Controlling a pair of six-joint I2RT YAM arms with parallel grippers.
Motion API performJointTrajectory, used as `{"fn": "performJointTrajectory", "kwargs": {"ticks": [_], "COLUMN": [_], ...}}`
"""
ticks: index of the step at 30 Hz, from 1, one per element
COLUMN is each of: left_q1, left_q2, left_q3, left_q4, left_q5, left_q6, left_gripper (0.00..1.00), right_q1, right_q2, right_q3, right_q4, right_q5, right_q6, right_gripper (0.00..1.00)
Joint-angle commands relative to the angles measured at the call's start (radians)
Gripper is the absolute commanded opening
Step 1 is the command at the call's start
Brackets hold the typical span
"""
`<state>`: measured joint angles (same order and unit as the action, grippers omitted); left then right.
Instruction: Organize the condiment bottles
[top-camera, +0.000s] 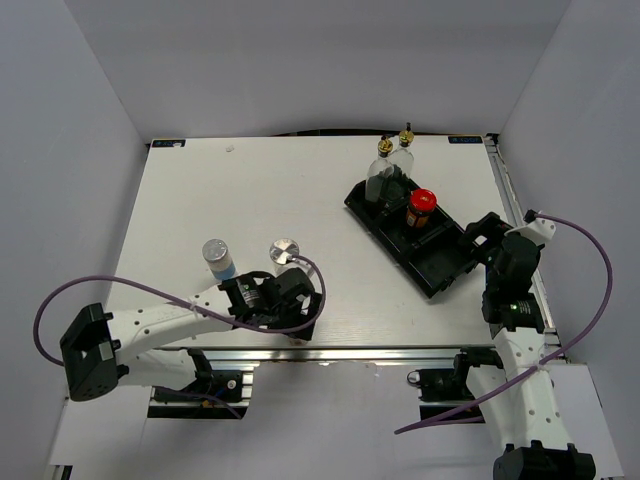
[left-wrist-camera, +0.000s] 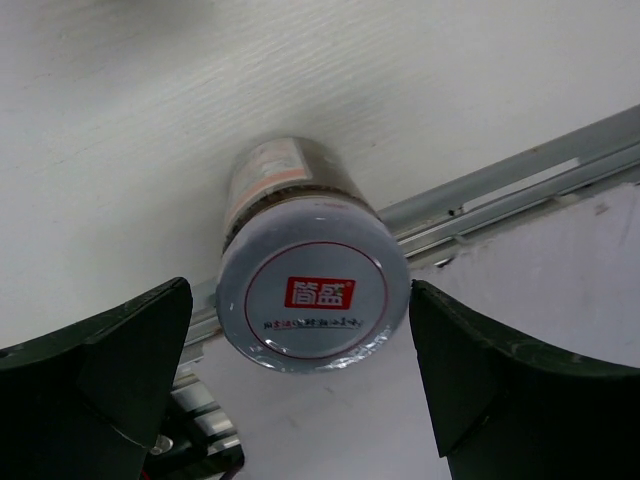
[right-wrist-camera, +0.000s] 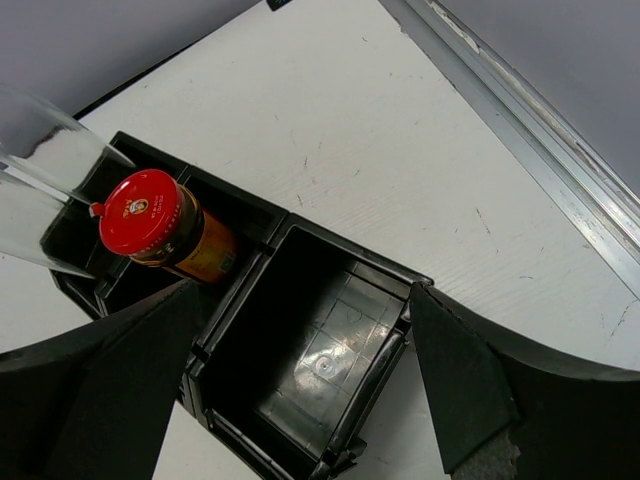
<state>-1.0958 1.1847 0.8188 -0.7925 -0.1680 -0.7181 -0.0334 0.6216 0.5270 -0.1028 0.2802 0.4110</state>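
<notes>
Left tool (left-wrist-camera: 300, 292), jaws wide, hangs over a silver-lidded shaker (left-wrist-camera: 312, 295), centre frame, at the edge of the white counter (left-wrist-camera: 150, 120); right tool (right-wrist-camera: 300, 300), equally wide, above a black compartmented tray (right-wrist-camera: 330, 365), its red-lidded dark jar (right-wrist-camera: 150, 215) upper left.

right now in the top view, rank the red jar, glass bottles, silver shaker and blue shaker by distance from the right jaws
1. red jar: in the tray, just left of the jaws
2. glass bottles: by the tray's far end
3. silver shaker: centre-left of the table
4. blue shaker: farthest left
</notes>
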Motion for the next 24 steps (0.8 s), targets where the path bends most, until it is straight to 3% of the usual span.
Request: {"fn": "performJointTrajectory", "kwargs": {"ticks": [1, 8, 12, 16, 19, 20, 24], "left_q1": [-0.007, -0.007, -0.007, -0.007, -0.007, -0.007, -0.007], "left_q2": [0.029, 0.053, 0.072, 0.079, 0.078, 0.078, 0.078], "left_q3": [0.025, 0.033, 0.043, 0.06, 0.065, 0.066, 0.106], "left_q4": [-0.044, -0.001, 0.007, 0.009, 0.012, 0.012, 0.025], "left_q5": [-0.019, -0.036, -0.024, -0.025, -0.018, -0.024, -0.045], "left_q6": [0.037, 0.068, 0.085, 0.1, 0.108, 0.108, 0.123], "left_gripper": [0.98, 0.96, 0.9, 0.69, 0.59, 0.49, 0.3], "right_q1": [-0.007, -0.007, -0.007, -0.007, -0.007, -0.007, -0.007], "right_q2": [-0.006, -0.01, -0.01, -0.013, -0.013, -0.013, -0.02], "right_q3": [0.008, 0.01, 0.01, 0.01, 0.01, 0.011, 0.019], "right_q4": [0.035, 0.034, 0.031, 0.032, 0.031, 0.029, 0.011], "right_q5": [-0.009, -0.007, -0.003, 0.001, 0.002, 0.002, 0.022], "right_q6": [-0.001, -0.003, -0.005, -0.005, -0.008, -0.012, -0.014], "right_gripper": [0.89, 0.89, 0.89, 0.89, 0.89, 0.89, 0.9]}}
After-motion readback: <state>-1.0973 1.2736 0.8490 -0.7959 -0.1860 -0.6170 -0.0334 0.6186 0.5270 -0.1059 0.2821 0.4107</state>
